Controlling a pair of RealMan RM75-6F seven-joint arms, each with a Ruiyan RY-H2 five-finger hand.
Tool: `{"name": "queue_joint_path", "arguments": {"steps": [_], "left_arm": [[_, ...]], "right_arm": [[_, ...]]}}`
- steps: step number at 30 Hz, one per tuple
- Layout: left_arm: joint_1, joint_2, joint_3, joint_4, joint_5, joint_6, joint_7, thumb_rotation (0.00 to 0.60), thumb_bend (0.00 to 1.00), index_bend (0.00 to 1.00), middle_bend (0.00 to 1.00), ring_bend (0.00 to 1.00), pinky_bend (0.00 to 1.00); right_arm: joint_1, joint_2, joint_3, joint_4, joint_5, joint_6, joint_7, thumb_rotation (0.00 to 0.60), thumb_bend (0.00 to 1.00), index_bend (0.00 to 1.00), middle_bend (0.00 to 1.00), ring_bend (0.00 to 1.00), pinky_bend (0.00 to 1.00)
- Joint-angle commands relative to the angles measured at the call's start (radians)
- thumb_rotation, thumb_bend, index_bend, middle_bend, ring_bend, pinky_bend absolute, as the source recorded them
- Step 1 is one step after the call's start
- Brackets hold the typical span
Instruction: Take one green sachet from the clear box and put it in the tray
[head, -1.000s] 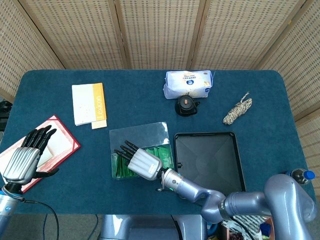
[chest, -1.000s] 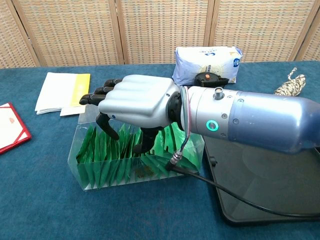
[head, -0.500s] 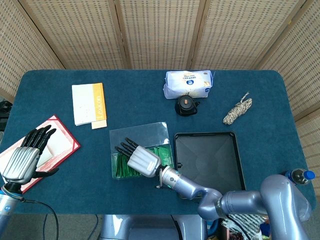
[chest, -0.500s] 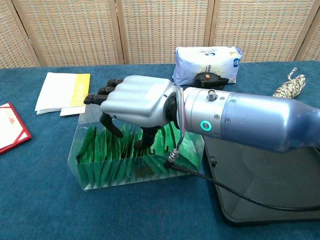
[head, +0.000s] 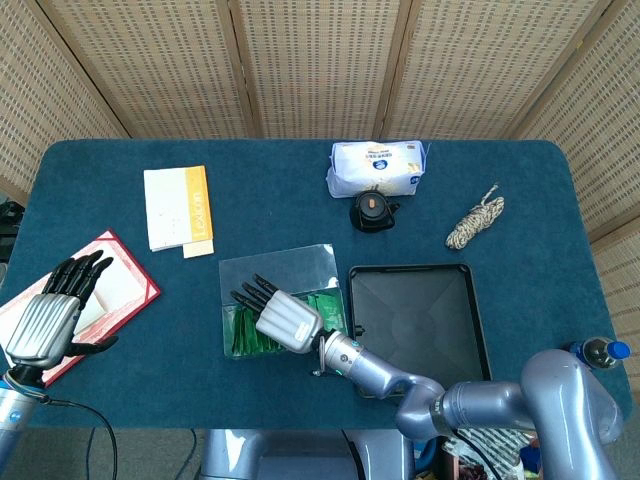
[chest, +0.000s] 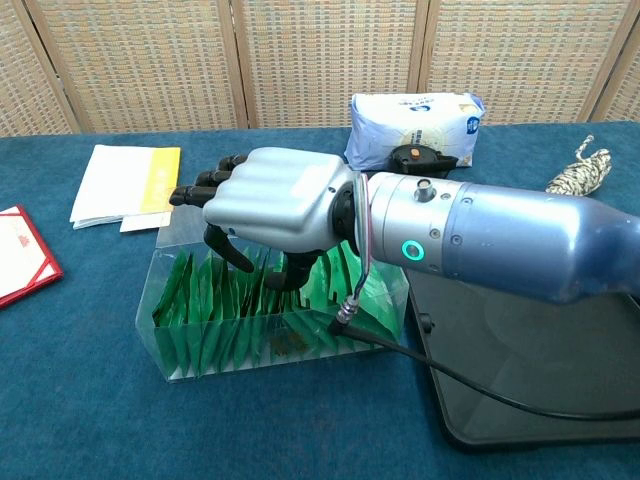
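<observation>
Left hand (head: 42, 322), one, is hovering spread and empty over one red folder (head: 118, 262); one booklet (head: 178, 207) is lying behind. Clear box (chest: 190, 345), one, is holding a row of green sachets (chest: 215, 300), too many to count. Right hand (chest: 268, 200), one, is reaching into them, fingers curling downward; whether it grips one cannot be told. Advised: pinch a single sachet, lift straight. Tray (head: 416, 322), one, is sitting empty just beside.

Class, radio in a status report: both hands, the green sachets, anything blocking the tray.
Right hand over clear box, fingers among green sachets, none visibly held. Left hand open, idle. Tray empty, nothing in the way.
</observation>
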Motion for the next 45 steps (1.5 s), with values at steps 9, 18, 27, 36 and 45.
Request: {"name": "queue_joint_path", "arguments": {"steps": [9, 18, 27, 36, 45], "left_arm": [[0.001, 0.002, 0.001, -0.001, 0.003, 0.002, -0.004, 0.600, 0.06, 0.00, 0.00, 0.00, 0.00], [0.000, 0.004, 0.000, 0.001, 0.001, 0.001, -0.011, 0.600, 0.06, 0.00, 0.00, 0.00, 0.00], [-0.002, 0.006, 0.000, 0.002, 0.001, -0.002, -0.018, 0.600, 0.06, 0.00, 0.00, 0.00, 0.00], [-0.005, 0.007, 0.000, 0.004, -0.001, -0.008, -0.023, 0.600, 0.06, 0.00, 0.00, 0.00, 0.00], [-0.006, 0.006, 0.000, 0.003, -0.004, -0.010, -0.018, 0.600, 0.06, 0.00, 0.00, 0.00, 0.00]], "right_arm": [[-0.001, -0.011, 0.001, 0.016, 0.005, -0.005, -0.017, 0.600, 0.51, 0.58, 0.10, 0.00, 0.16], [0.004, -0.035, 0.016, 0.048, 0.029, -0.012, -0.026, 0.600, 0.51, 0.58, 0.10, 0.00, 0.16], [0.010, -0.055, 0.032, 0.081, 0.053, -0.011, -0.037, 0.600, 0.51, 0.58, 0.10, 0.00, 0.17], [0.011, -0.060, 0.038, 0.099, 0.059, -0.007, -0.032, 0.600, 0.52, 0.61, 0.10, 0.00, 0.17], [0.009, -0.060, 0.029, 0.105, 0.030, 0.001, -0.015, 0.600, 0.54, 0.63, 0.11, 0.00, 0.18]]}}
